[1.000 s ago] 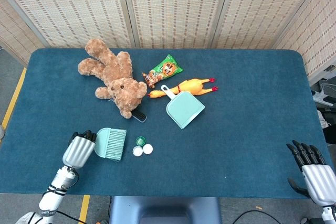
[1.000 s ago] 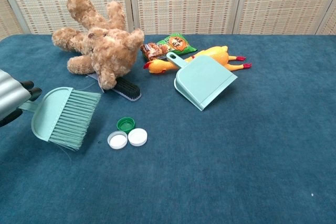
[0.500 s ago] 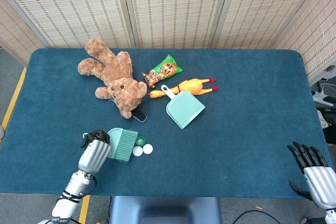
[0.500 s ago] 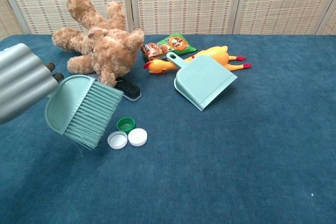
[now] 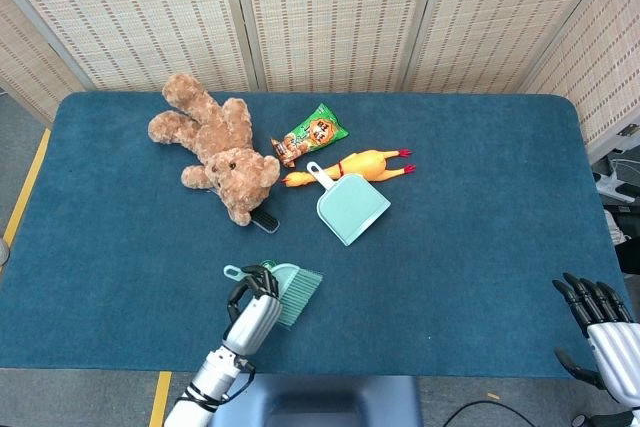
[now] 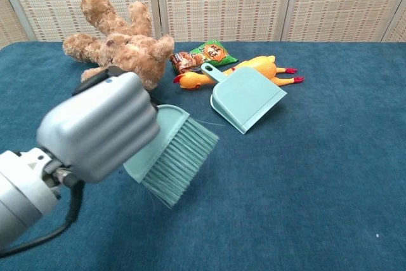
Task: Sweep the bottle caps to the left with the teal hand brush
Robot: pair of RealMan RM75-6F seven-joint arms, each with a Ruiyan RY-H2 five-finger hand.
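The left robot hand (image 5: 254,315) grips the teal hand brush (image 5: 291,289) by its handle, fingers wrapped tight round it, and in the last second it has carried the brush from the left of the bottle caps across to their right. A second ago the brush lay to the left of three caps, one green and two white, with its bristles toward them. Now, in the head view, the brush head sits over the spot where the caps lay, bristles fanned out to the right. The green cap shows partly in the head view, but the white caps cannot be seen in either view; the robot hand and brush cover that patch of the desk (image 5: 480,197), so whether they were nudged in passing cannot be told.

In the chest view the left robot hand (image 6: 101,125) fills the near left, with the brush (image 6: 177,153) angled down and to the right beneath it.

The right robot hand (image 5: 610,332) rests at the near right corner, holding nothing, fingers spread.

The judgement is that the brush is being placed on the far side of the caps, which a leftward sweep requires. The stroke itself appears not yet made.

Further back lie a teddy bear (image 5: 215,142), a snack packet (image 5: 313,133), a rubber chicken (image 5: 360,163) and a teal dustpan (image 5: 350,205), all well apart from the brush
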